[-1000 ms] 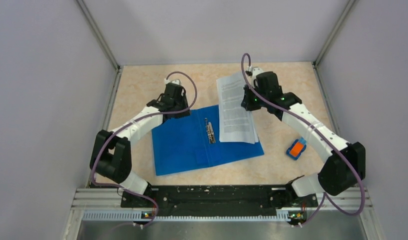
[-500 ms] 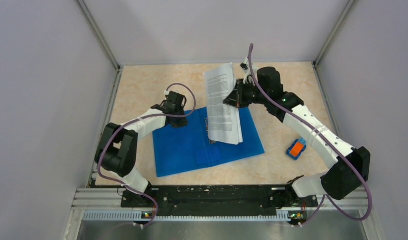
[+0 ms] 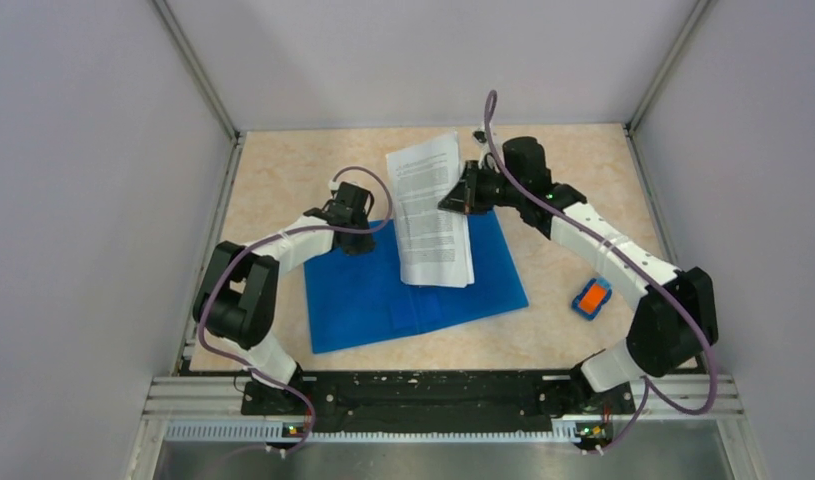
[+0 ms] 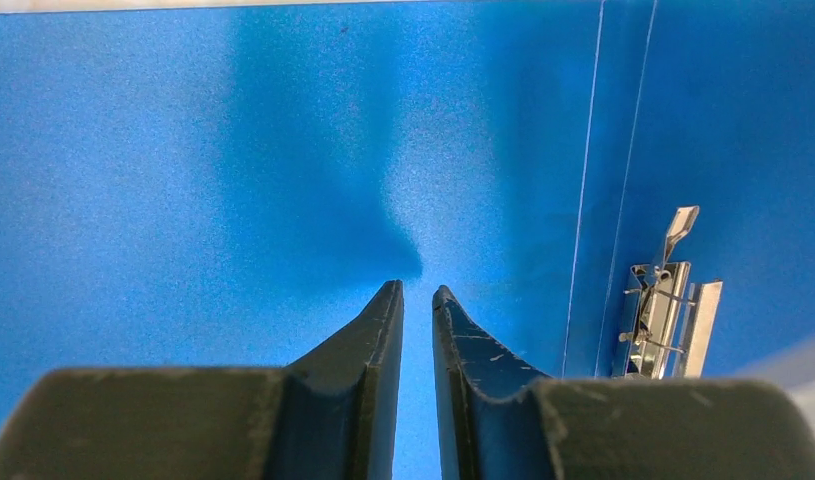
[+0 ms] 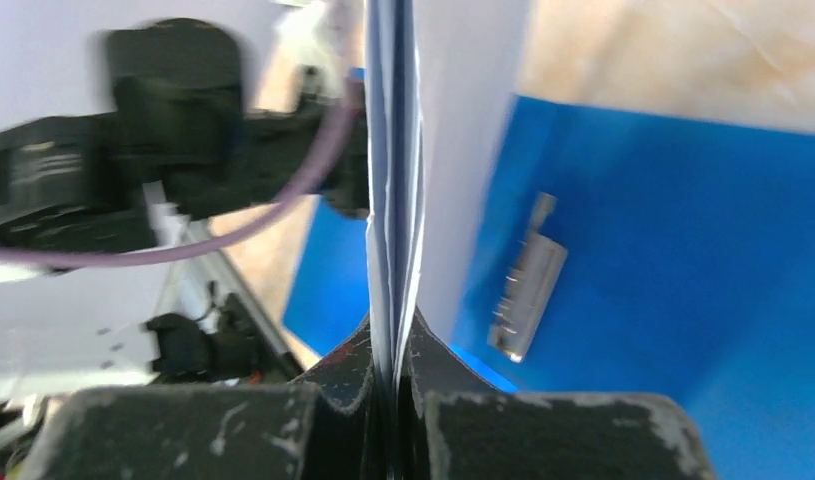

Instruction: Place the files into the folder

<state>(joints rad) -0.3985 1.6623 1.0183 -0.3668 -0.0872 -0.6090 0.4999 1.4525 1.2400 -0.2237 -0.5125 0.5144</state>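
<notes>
The blue folder (image 3: 363, 290) lies open on the table, with its metal clip (image 4: 663, 310) at the spine. My left gripper (image 3: 356, 237) rests on the folder's left flap (image 4: 183, 180), jaws nearly together (image 4: 418, 292) and holding nothing. My right gripper (image 3: 461, 190) is shut on the right edge of the files (image 3: 430, 215), a stack of printed white sheets. The stack hangs tilted over the folder's middle, with its lower end in the air above the folder. In the right wrist view the sheets (image 5: 393, 150) are pinched edge-on between the jaws (image 5: 395, 345), with the clip (image 5: 528, 290) to their right.
A small orange-and-blue object (image 3: 591, 297) lies on the table right of the folder. Grey walls close in the table on three sides. The left arm (image 5: 133, 180) and its purple cable are close behind the sheets.
My right gripper has lifted the files off the table and carried them left over the folder's middle. My left gripper has shifted slightly and stays on the left flap.
</notes>
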